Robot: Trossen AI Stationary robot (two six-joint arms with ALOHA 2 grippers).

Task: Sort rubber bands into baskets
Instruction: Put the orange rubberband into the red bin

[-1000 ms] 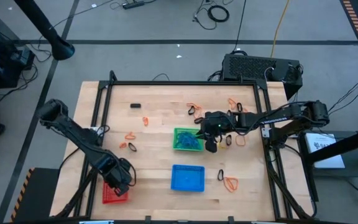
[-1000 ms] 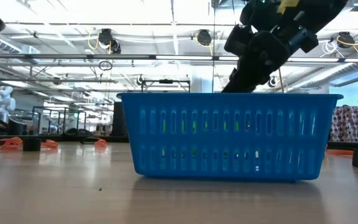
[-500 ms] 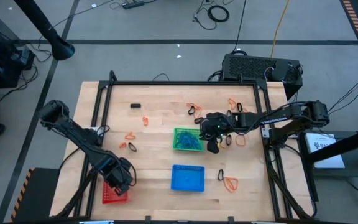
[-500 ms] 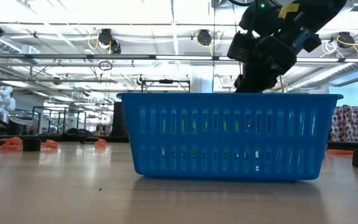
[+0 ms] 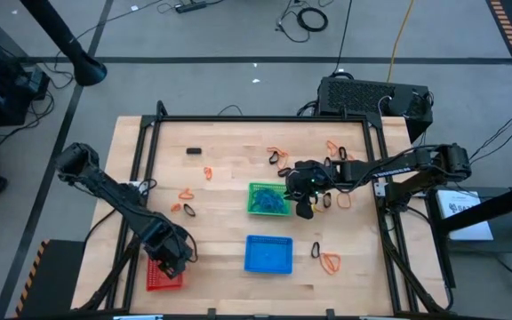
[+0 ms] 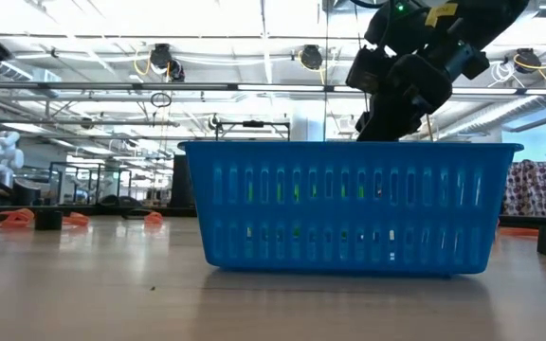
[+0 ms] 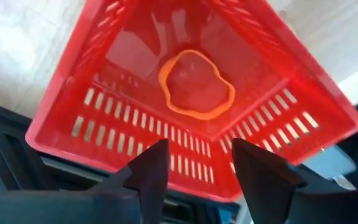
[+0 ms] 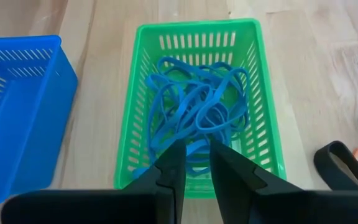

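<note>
In the high view, the left gripper (image 5: 174, 258) hung over the red rectangular plastic mesh basket (image 5: 160, 278) at the lower left of the wooden table (image 5: 229, 182). In the left wrist view its two dark fingers (image 7: 151, 171) stood apart with nothing between them, released, above a single orange rubber loop (image 7: 195, 84) lying flat on the red basket's floor.

The right gripper (image 5: 302, 200) hovered just right of centre in the high view, at the right edge of the green rectangular plastic mesh basket (image 5: 268, 199). In the right wrist view its fingers (image 8: 173, 165) stood close together with a narrow gap, and I cannot tell whether anything was pinched there. Beneath them a tangle of blue rubber loops (image 8: 197, 112) filled the green basket.

The blue rectangular plastic mesh basket (image 5: 268, 254) sat at lower centre, apart from the green one; in the low view it filled the middle of the frame.

More orange loops (image 5: 331, 261) and black loops (image 5: 316, 251) lay loose on the wood right of the blue basket, others at upper centre (image 5: 277, 153) and left of centre (image 5: 185, 194).
</note>
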